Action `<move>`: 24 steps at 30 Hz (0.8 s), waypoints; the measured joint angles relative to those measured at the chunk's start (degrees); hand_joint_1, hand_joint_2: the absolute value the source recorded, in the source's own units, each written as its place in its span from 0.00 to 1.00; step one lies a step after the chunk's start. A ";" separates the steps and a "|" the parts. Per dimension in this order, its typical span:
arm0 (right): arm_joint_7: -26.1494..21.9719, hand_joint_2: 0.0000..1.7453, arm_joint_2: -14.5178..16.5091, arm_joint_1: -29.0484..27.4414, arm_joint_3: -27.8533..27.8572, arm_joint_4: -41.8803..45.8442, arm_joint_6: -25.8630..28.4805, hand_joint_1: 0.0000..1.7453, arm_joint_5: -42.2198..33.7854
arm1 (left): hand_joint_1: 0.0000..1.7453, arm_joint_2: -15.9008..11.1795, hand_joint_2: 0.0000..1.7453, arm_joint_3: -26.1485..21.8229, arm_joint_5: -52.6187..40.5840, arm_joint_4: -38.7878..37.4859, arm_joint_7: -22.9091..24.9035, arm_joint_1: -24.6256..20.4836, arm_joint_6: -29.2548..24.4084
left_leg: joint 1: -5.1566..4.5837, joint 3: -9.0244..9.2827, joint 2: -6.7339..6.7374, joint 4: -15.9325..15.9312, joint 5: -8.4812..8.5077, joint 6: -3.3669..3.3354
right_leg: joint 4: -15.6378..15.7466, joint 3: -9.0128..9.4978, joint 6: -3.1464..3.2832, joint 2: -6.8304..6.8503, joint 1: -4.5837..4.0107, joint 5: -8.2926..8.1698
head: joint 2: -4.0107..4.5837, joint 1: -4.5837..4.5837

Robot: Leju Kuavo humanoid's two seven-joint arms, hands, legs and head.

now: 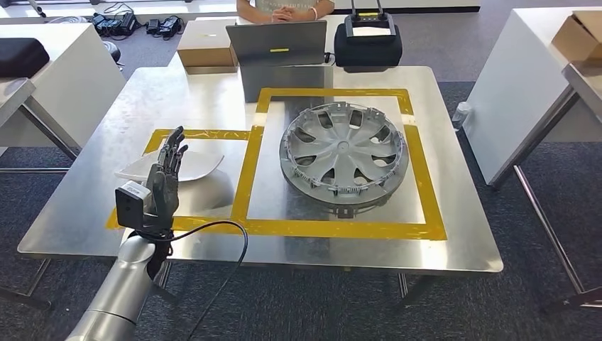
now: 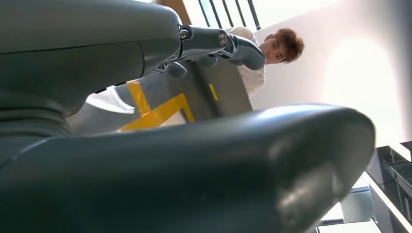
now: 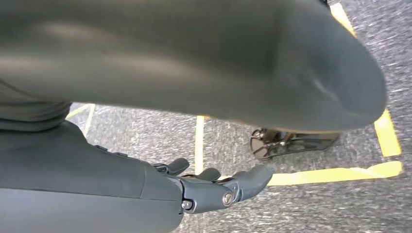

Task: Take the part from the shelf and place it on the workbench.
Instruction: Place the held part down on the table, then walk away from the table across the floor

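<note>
1. The silver-grey plastic wheel cover with curved spokes (image 1: 343,152) lies flat on the brushed-metal surface (image 1: 454,241), inside the larger rectangle of yellow tape (image 1: 341,229); no hand touches it.
2. The left hand (image 1: 163,181) is raised over the smaller taped square at the near-left part of the surface, palm upright, its dark fingers (image 1: 172,145) stretched out and slightly apart, holding nothing.
3. Just behind that hand a white curved plastic piece (image 1: 199,165) rests on the surface within the smaller square.
4. In the right wrist view, the right hand (image 3: 214,187) hangs over grey carpet (image 3: 311,213) marked with yellow floor lines (image 3: 335,173); its fingers (image 3: 250,179) are loosely extended and empty.
5. At the far edge of the surface stands a grey laptop (image 1: 277,44), lid towards the robot, flanked by a cardboard box (image 1: 206,44) and a black device with a handle (image 1: 368,39).
6. A person (image 1: 284,8) sits behind the laptop, hands clasped.
</note>
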State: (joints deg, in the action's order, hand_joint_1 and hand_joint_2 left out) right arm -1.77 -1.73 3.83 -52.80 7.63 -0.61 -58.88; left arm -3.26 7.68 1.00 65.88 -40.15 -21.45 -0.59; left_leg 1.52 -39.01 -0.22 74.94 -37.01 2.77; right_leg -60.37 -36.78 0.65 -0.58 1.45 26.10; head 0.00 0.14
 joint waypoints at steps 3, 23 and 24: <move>0.41 0.00 0.00 0.01 -0.03 0.00 0.00 0.00 0.00 | 0.00 0.03 0.00 -0.47 -0.33 0.29 0.00 0.76 0.02 | -0.40 5.67 0.00 -6.52 3.24 -1.05 | -0.04 -1.55 -0.22 0.03 -0.30 -1.38 | 0.00 -0.08; 0.53 0.00 -0.64 0.29 -0.99 -0.02 -0.14 0.00 -0.95 | 0.00 0.04 0.00 -3.55 -1.05 0.96 0.00 3.66 2.61 | -1.75 2.05 0.57 -16.03 14.02 -3.20 | 2.21 8.03 -0.89 0.35 -1.63 4.77 | 0.00 0.57; 0.54 0.00 -0.64 0.26 -0.99 -0.02 -0.12 0.00 -1.02 | 0.00 0.02 0.00 -3.58 -1.04 0.84 0.00 3.68 2.81 | -1.71 1.91 0.52 -16.10 14.31 -2.89 | 2.49 7.71 -0.53 0.44 -1.51 4.18 | 0.00 0.68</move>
State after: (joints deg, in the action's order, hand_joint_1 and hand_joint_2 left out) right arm -1.23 -2.37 4.09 -53.79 7.61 -0.73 -59.90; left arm -3.25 4.10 -0.04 66.72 -40.15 -17.78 2.22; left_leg -0.19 -37.10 0.30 58.84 -22.70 -0.12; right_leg -57.88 -29.08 0.12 -0.14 -0.06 30.29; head 0.00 0.82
